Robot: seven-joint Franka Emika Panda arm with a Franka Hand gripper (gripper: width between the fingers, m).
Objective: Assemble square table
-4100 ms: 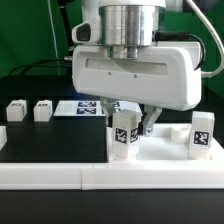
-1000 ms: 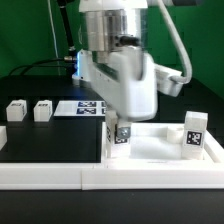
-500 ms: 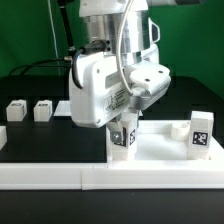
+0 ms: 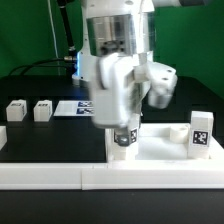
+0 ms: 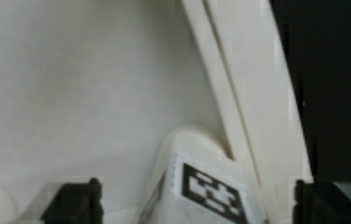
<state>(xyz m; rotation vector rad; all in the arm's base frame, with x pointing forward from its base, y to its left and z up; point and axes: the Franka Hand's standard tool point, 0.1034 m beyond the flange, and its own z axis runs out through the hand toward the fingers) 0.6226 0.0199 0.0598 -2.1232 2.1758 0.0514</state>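
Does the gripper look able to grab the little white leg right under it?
Probably yes: the gripper is open, straddling the leg with a gap on each side, and nothing is in the way.

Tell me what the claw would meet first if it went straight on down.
Likely the leg, standing between the claw's open fingers, which clear it on both sides; the fingers might reach the panel beneath first. Depth is unclear.

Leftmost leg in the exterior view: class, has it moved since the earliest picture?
No. The leg sits in the same spot, at the same gap from the marker board.
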